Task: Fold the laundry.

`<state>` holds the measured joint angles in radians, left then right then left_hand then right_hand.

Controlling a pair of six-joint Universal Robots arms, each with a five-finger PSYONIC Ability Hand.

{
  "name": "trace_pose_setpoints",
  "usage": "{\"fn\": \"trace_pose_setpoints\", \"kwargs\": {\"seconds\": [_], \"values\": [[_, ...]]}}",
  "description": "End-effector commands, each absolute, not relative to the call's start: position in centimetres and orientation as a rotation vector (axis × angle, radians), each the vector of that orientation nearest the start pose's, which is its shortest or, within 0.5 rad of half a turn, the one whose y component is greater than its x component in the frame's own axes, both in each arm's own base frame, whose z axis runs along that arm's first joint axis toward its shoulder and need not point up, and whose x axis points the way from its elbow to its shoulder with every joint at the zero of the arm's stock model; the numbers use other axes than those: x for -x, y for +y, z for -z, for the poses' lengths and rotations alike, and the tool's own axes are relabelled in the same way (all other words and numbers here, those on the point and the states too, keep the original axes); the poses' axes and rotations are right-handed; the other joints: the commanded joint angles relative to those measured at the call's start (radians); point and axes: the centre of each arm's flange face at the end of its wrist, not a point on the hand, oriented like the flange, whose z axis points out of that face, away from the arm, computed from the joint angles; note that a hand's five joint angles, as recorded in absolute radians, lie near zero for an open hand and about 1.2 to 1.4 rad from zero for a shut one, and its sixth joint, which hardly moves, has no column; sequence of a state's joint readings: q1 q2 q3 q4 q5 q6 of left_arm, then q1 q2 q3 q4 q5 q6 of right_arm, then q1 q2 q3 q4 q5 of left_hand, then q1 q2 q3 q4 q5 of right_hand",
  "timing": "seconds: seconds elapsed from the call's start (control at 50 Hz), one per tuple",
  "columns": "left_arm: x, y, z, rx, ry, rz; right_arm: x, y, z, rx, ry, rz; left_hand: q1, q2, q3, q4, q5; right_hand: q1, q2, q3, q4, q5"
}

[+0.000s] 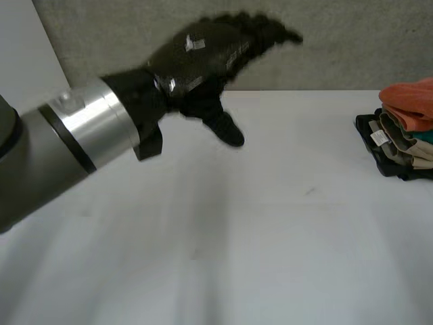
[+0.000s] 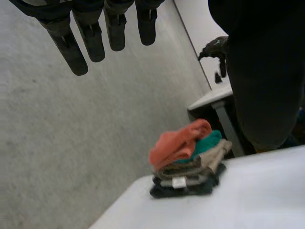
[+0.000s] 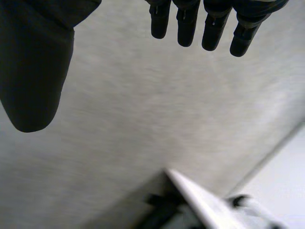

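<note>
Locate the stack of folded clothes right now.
In the head view the stack of folded clothes sits at the far right edge of the table, well apart from the left hand.

Black robot hand (image 1: 199, 54), silver-grey arm (image 1: 88, 128)

free: table (image 1: 270, 237) middle | obstacle: folded pile (image 1: 404, 132) at right edge
</note>
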<state>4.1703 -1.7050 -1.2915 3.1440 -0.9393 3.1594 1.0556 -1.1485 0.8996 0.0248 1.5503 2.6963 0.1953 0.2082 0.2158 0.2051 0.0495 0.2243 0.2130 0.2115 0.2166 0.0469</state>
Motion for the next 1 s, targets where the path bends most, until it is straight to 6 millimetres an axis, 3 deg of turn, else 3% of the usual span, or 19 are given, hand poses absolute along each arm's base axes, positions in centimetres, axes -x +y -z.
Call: {"fn": "trace_pose_setpoints", "kwargs": {"seconds": [0.02, 0.04, 0.1, 0.12, 0.16, 0.18, 0.24, 0.26, 0.28, 0.34, 0.42, 0.54, 0.64, 0.74, 0.88, 1.0], "values": [[32.5, -19.9, -41.8, 0.774, -1.236, -1.834, 1.8, -43.1, -43.0, -0.091, -1.344, -1.967, 0.001, -0.012, -0.02, -0.009, -0.028, -0.05, -0.038, -0.037, -0.042, -0.047], [32.0, -20.3, -43.4, 0.687, -1.222, -1.891, -1.5, -42.8, -44.1, -0.142, -1.293, -2.081, 0.001, -0.012, -0.02, -0.009, -0.028, -0.05, -0.038, -0.037, -0.042, -0.047], [31.2, -20.9, -45.1, 0.565, -1.216, -1.974, -6.6, -41.0, -45.8, -0.23, -1.235, -2.25, 0.001, -0.012, -0.02, -0.009, -0.028, -0.05, -0.038, -0.037, -0.042, -0.047], [30.6, -21.3, -45.8, 0.498, -1.222, -2.027, -10.0, -39.8, -45.6, -0.299, -1.242, -2.353, 0.001, -0.012, -0.02, -0.009, -0.028, -0.05, -0.038, -0.037, -0.042, -0.047], [29.8, -21.8, -46.1, 0.442, -1.246, -2.075, -12.7, -38.8, -45.0, -0.37, -1.262, -2.434, 0.001, -0.012, -0.02, -0.009, -0.028, -0.05, -0.038, -0.037, -0.042, -0.047], [29.3, -22.1, -46.2, 0.415, -1.259, -2.103, -15.6, -37.7, -44.0, -0.461, -1.291, -2.518, 0.003, -0.009, -0.017, -0.006, -0.025, -0.05, -0.038, -0.037, -0.042, -0.047], [26.5, -23.9, -46.0, 0.342, -1.361, -2.228, -19.6, -35.6, -42.4, -0.598, -1.344, -2.625, 0.006, -0.006, -0.014, -0.003, -0.022, -0.05, -0.038, -0.037, -0.042, -0.047], [25.7, -24.4, -45.7, 0.328, -1.407, -2.26, -21.8, -34.2, -41.2, -0.672, -1.4, -2.672, 0.006, -0.006, -0.014, -0.003, -0.022, -0.05, -0.038, -0.037, -0.042, -0.047], [24.0, -25.7, -44.7, 0.311, -1.518, -2.312, -22.8, -33.6, -40.4, -0.712, -1.44, -2.687, 0.004, -0.009, -0.017, -0.006, -0.025, -0.05, -0.038, -0.037, -0.042, -0.047], [21.8, -27.4, -42.8, 0.31, -1.689, -2.375, -26.1, -31.1, -37.0, -0.842, -1.601, -2.701, -0.011, -0.024, -0.032, -0.021, -0.04, -0.05, -0.038, -0.037, -0.042, -0.047], [19.1, -29.4, -39.3, 0.351, -1.949, -2.406, -28.4, -28.5, -33.3, -0.971, -1.762, -2.658, -0.017, -0.03, -0.038, -0.027, -0.046, -0.05, -0.038, -0.037, -0.042, -0.047], [15.0, -31.5, -33.4, 0.48, -2.311, -2.36, -29.7, -26.1, -29.7, -1.079, -1.914, -2.563, -0.021, -0.034, -0.041, -0.031, -0.049, -0.05, -0.038, -0.037, -0.042, -0.047], [12.2, -32.9, -27.6, 0.566, -2.619, -2.162, -29.9, -25.7, -27.0, -1.119, -2.024, -2.455, -0.021, -0.034, -0.041, -0.031, -0.049, -0.05, -0.038, -0.037, -0.042, -0.047], [11.1, -31.9, -22.4, 0.689, -2.799, -1.949, -29.6, -26.2, -24.3, -1.127, -2.118, -2.356, -0.021, -0.034, -0.041, -0.031, -0.049, -0.05, -0.038, -0.037, -0.042, -0.047], [7.7, -32.5, -19.1, 0.716, -2.91, -1.988, -29.5, -26.1, -22.8, -1.142, -2.161, -2.309, -0.021, -0.034, -0.041, -0.031, -0.049, -0.05, -0.038, -0.037, -0.042, -0.047], [7.0, -33.3, -18.0, 0.779, -2.941, -1.993, -29.3, -26.5, -21.8, -1.132, -2.192, -2.282, -0.021, -0.034, -0.041, -0.031, -0.049, -0.05, -0.038, -0.037, -0.042, -0.047]]}}
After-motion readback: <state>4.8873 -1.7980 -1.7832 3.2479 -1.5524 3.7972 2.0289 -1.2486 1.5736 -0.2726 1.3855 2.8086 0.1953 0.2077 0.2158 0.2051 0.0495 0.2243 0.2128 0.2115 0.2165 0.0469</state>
